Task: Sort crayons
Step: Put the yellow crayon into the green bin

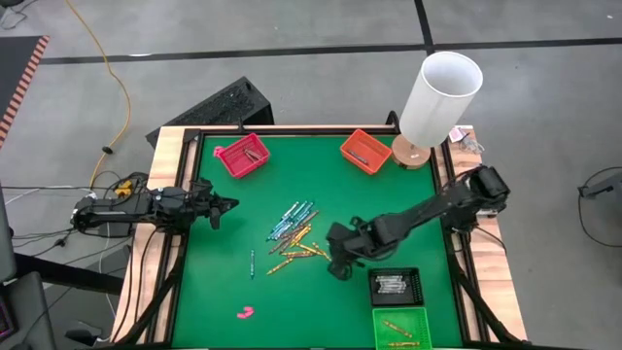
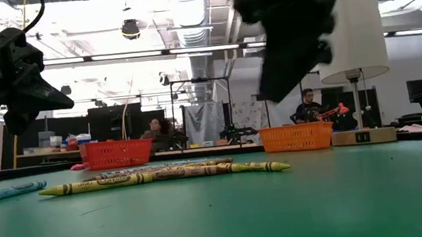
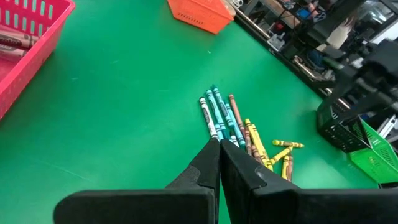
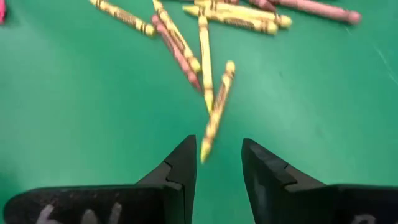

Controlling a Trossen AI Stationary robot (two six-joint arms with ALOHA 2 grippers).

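Four small trays stand on the green surface (image 1: 224, 282): a pink tray (image 1: 241, 156), an orange tray (image 1: 365, 151), a black tray (image 1: 396, 286) and a green tray (image 1: 401, 329). One white lamp (image 1: 437, 102) and two small pink lumps (image 1: 244, 312) are also there, with two arms, each ending in one gripper. The loose crayons (image 1: 296, 236) number roughly fifteen to twenty, one teal crayon (image 1: 252, 262) lying apart; those overlapping in the pile cannot be counted exactly.
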